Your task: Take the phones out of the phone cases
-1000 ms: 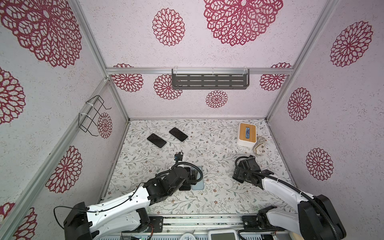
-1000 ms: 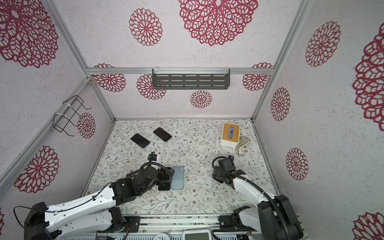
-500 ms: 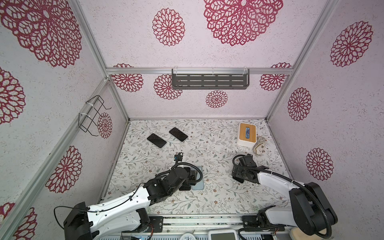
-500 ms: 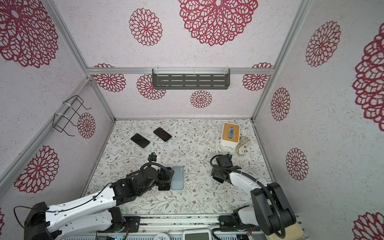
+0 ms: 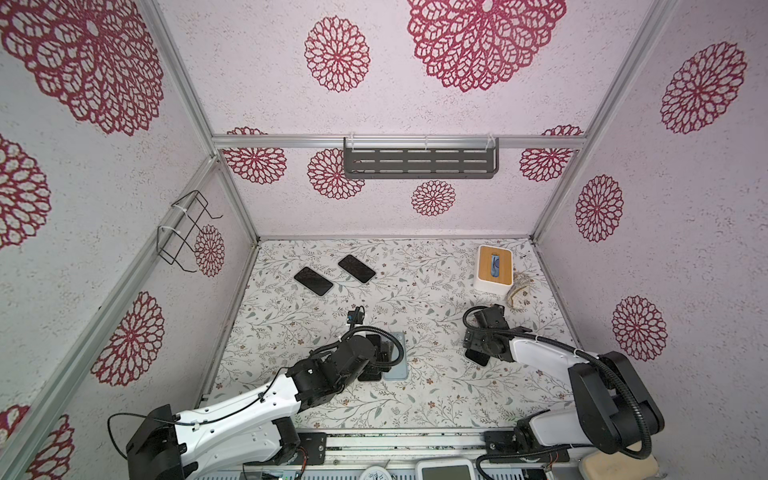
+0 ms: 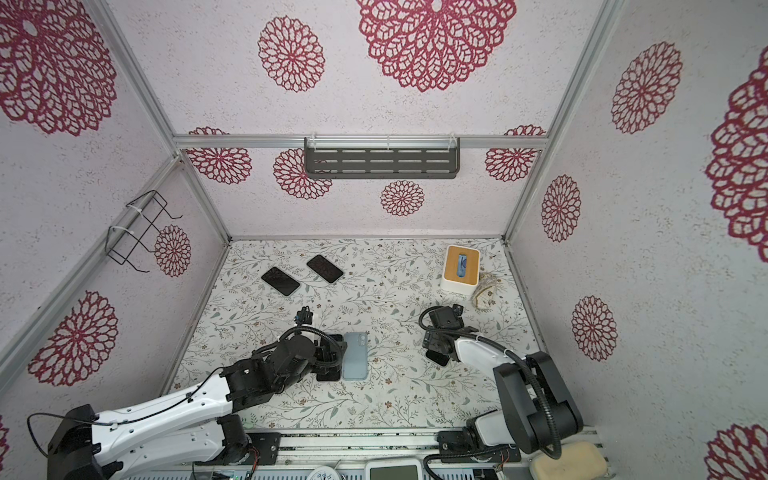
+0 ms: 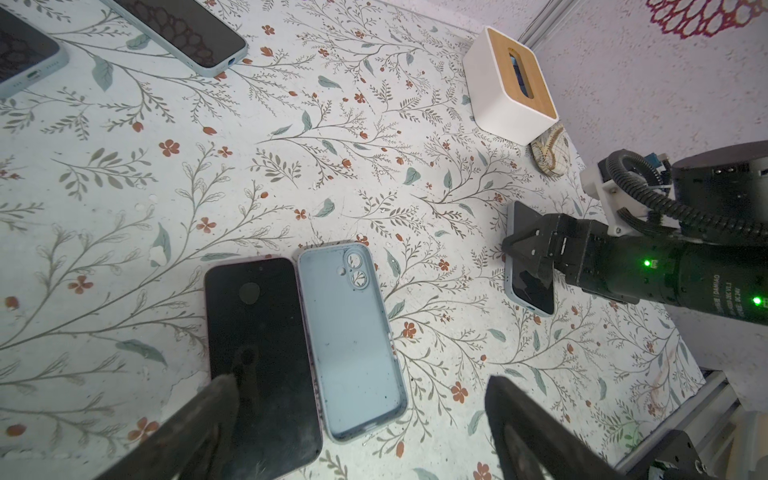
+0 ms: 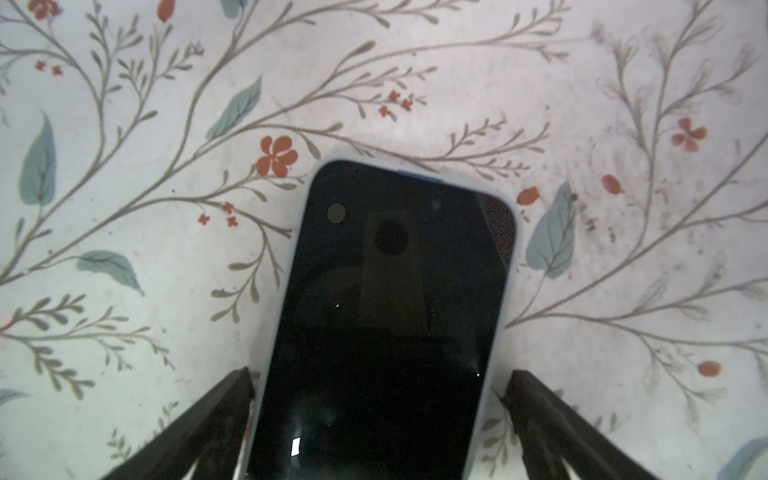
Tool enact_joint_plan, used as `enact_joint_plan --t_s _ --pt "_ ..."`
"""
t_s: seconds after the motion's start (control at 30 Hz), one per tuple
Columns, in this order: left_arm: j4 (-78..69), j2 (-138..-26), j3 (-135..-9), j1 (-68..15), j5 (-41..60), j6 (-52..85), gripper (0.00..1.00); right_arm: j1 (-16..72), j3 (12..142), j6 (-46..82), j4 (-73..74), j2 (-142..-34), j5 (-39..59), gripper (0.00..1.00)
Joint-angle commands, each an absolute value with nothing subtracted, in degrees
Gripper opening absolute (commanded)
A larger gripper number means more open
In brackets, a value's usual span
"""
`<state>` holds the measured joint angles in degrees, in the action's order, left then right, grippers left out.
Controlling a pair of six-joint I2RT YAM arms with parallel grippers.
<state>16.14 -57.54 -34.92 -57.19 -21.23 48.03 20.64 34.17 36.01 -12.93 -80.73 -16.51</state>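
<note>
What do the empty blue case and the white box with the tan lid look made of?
Empty blue case: probably soft silicone or rubbery plastic, matte, dust specks clinging inside. White box: smooth body, likely plastic; tan lid looks like wood or bamboo.

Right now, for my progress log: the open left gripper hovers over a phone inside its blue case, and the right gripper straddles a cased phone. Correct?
No: the left wrist view shows that phone bare, lying beside its empty blue case. The rest stands.
</note>
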Motion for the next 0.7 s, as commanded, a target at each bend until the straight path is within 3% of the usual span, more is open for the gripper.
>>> enact_joint_plan --t_s 0.0,0.67 --pt "14.95 -56.43 -34.19 -56.03 -21.01 47.61 0.97 19.61 35.25 35.81 -12.93 -82.80 -17.86 0.94" --pt "13.27 -56.58 -32.34 -55.55 -20.06 48.67 0.97 17.40 33.24 33.69 -9.78 -80.20 -10.19 0.74"
